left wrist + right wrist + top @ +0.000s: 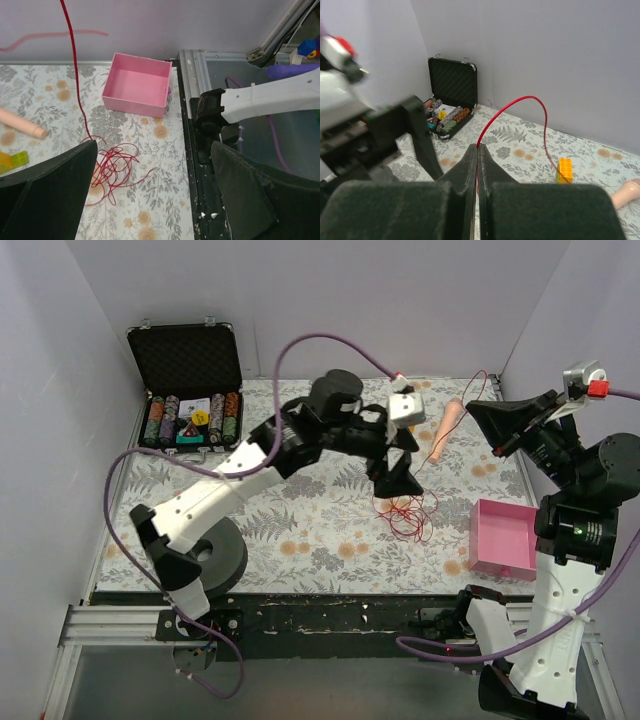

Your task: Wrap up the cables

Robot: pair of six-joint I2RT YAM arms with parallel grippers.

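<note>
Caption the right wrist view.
Right claw pinches the red cable, which arcs down beside a yellow brick.

The left arm (210, 502) and the right arm (560, 585) are both wearing white shells with small dark screws and black joints. Thick purple cords (335, 337) are looping off them, and the fingers (50, 190) are looking black, flat and pointy like wedges.

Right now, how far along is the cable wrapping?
Done: nothing wrapped; most of the red wire lies as a loose tangle on the table. In hand: right tool is shut on one strand, raised; left tool hangs open over the tangle. Left: all the coiling.
</note>
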